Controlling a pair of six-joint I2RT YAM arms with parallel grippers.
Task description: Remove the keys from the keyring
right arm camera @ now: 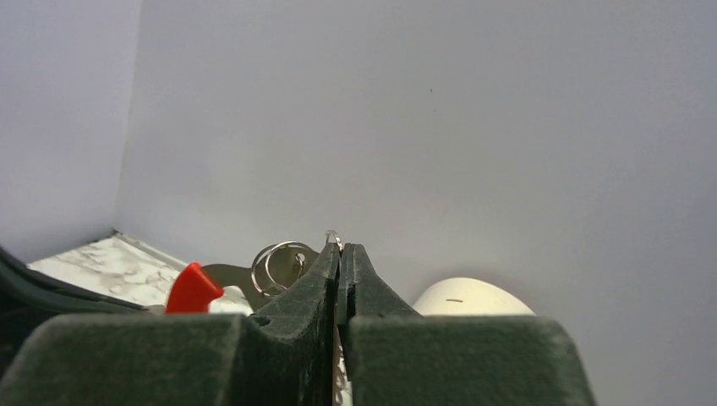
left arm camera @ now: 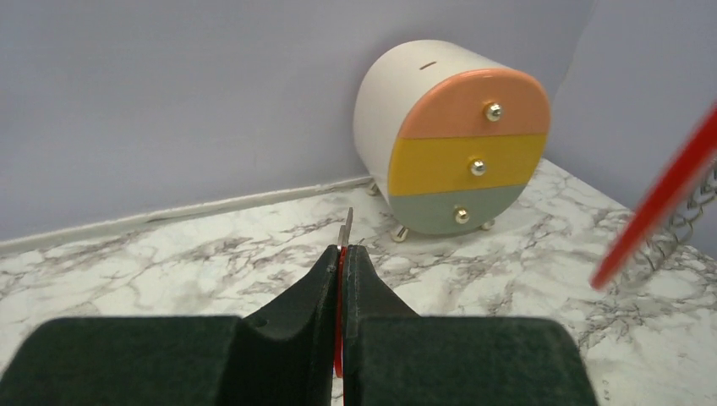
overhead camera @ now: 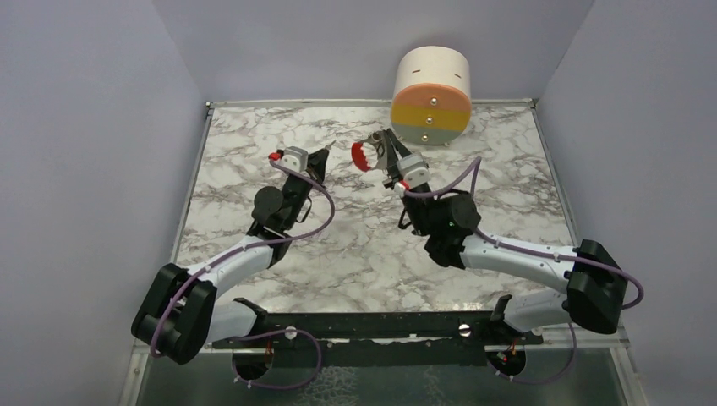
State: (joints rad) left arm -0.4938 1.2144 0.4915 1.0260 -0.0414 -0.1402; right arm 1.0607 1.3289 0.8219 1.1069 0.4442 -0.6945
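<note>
My left gripper (left arm camera: pixel 342 249) is shut on a red-headed key: a thin red edge shows between the jaws, and the silver blade (left arm camera: pixel 346 227) pokes out past the tips. In the top view this gripper (overhead camera: pixel 325 157) hangs left of the keyring. The keyring's red curved clip (overhead camera: pixel 362 156) hangs from my right gripper (overhead camera: pixel 385 145), raised over the table. The clip (left arm camera: pixel 659 203) and the chain (left arm camera: pixel 686 227) show blurred at the right of the left wrist view. My right gripper (right arm camera: pixel 340 247) is shut on the keyring's wire. The thin ring (right arm camera: pixel 281 265) sits just left of its tips, threaded through a flat metal piece (right arm camera: pixel 241 276).
A round white drawer box (overhead camera: pixel 431 93) with pink, yellow and green fronts stands at the back of the marble table (overhead camera: pixel 363 245), just behind the right gripper. It also appears ahead of the left gripper (left arm camera: pixel 461 144). Grey walls enclose the table.
</note>
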